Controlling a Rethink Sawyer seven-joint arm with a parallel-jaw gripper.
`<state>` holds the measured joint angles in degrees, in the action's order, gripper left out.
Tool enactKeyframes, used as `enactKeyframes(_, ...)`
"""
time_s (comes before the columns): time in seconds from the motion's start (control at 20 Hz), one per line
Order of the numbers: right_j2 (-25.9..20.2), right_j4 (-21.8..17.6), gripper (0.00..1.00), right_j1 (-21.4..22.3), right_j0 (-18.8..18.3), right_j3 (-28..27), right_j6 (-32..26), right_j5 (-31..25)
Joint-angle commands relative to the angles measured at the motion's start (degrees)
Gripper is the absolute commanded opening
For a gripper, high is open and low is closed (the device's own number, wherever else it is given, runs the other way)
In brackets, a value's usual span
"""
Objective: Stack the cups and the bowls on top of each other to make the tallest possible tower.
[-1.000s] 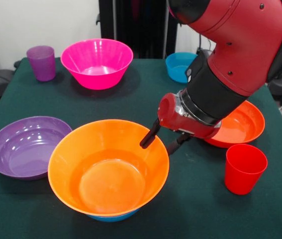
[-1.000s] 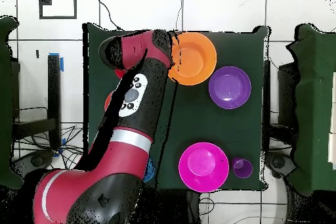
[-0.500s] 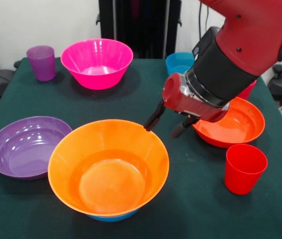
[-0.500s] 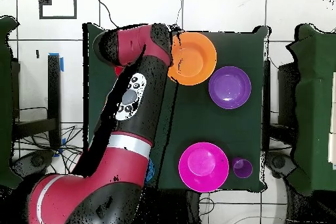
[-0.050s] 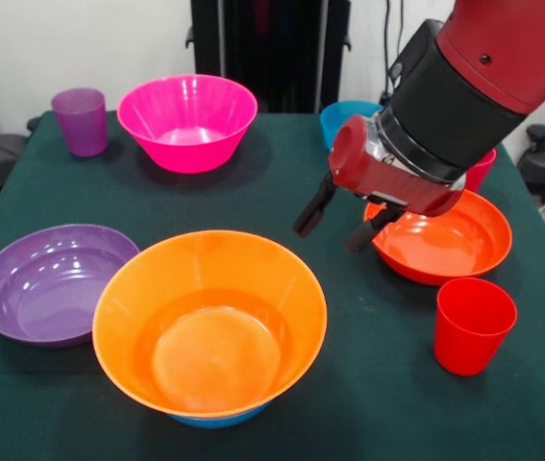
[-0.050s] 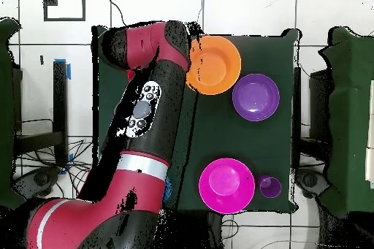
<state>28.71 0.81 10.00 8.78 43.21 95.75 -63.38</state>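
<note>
Tool (image 5: 341, 220): fingers spread, holding nothing; hung above the desk (image 5: 282, 182) right of centre in the front view
Orange bowl (image 5: 210, 322): lower centre, nested on a blue bowl (image 5: 216, 420)
Purple bowl (image 5: 51, 282): left, beside it
Pink bowl (image 5: 187, 121): upper left
Red cup (image 5: 473, 325): lower right

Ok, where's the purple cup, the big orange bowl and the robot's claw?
purple cup (image 5: 80, 120): front view, on its side wall.
orange bowl (image 5: 210, 355): front view, on its inside bottom.
gripper (image 5: 341, 219): front view, midway between its two black fingertips, which stand apart.
</note>
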Motion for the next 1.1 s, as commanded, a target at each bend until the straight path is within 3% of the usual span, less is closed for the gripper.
enactKeyframes(0.05,-8.8,-2.5,1.0,-0.3,0.0,-0.4,-12.3,-6.7)
enactKeyframes(0.75,-9.5,-4.4,1.0,0.2,-1.3,-1.0,-17.3,-7.2)
enactKeyframes(1.1,-9.9,-4.1,1.0,1.0,-1.6,-0.5,-16.9,-7.4)
